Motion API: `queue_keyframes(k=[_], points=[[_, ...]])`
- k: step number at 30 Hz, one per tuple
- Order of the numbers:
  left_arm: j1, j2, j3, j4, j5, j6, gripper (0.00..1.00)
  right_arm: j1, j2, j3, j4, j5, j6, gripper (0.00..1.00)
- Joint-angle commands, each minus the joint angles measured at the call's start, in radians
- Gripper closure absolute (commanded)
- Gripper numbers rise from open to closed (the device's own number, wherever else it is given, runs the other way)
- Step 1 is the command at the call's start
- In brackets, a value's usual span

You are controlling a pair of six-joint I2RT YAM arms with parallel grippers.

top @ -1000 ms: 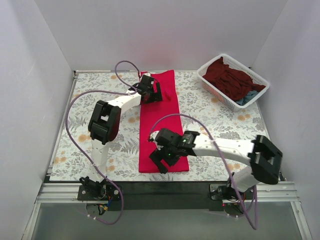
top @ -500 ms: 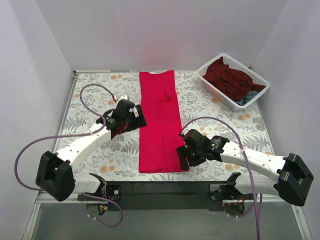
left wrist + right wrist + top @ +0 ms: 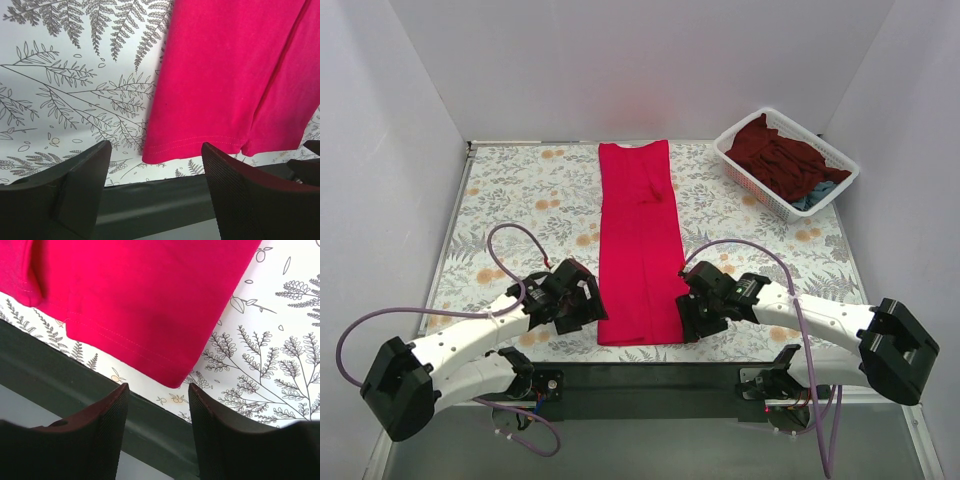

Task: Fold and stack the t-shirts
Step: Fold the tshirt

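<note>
A bright crimson-red t-shirt [image 3: 640,245] lies flat as a long narrow strip down the middle of the table, sleeves folded in. My left gripper [image 3: 590,308] hovers open at its near left corner [image 3: 165,152], holding nothing. My right gripper [image 3: 686,318] hovers open at its near right corner [image 3: 172,375], also holding nothing. Both sets of jaws stand apart with the hem between them and the table edge. A dark maroon t-shirt [image 3: 775,155] and a teal-blue t-shirt [image 3: 815,195] lie bunched in the basket.
A white plastic mesh basket [image 3: 735,165] stands at the back right. The tablecloth has a fern and flower print. A black table edge [image 3: 640,375] runs just below the shirt's hem. Purple cables loop from both arms.
My left arm has swung from the shirt's far end down to the near left corner. My right gripper has moved off the shirt to its near right corner. The shirt lies unmoved.
</note>
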Motion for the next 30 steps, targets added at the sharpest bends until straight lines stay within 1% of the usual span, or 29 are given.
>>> queue_keyframes(k=[1,3,12,21,23,26,30], points=[[-0.018,0.025,0.016,0.016,0.023,-0.04,0.29,-0.007,0.018,-0.008,0.042,-0.008,0.017,0.44],[-0.028,0.051,0.02,0.023,0.023,-0.038,0.3,-0.011,0.015,-0.012,0.045,0.017,0.025,0.47],[-0.062,0.13,0.042,0.055,0.032,-0.041,0.33,-0.042,0.029,-0.048,0.079,0.037,0.044,0.49],[-0.094,0.174,0.047,0.046,0.043,-0.044,0.44,-0.043,0.07,-0.069,0.094,0.023,0.047,0.5],[-0.099,0.185,0.048,0.038,0.043,-0.043,0.44,-0.043,0.078,-0.074,0.094,0.014,0.045,0.57],[-0.105,0.191,0.053,0.016,0.043,-0.041,0.45,-0.043,0.095,-0.083,0.097,0.0,0.042,0.6],[-0.108,0.19,0.053,0.001,0.043,-0.04,0.45,-0.043,0.104,-0.088,0.095,-0.009,0.037,0.73]])
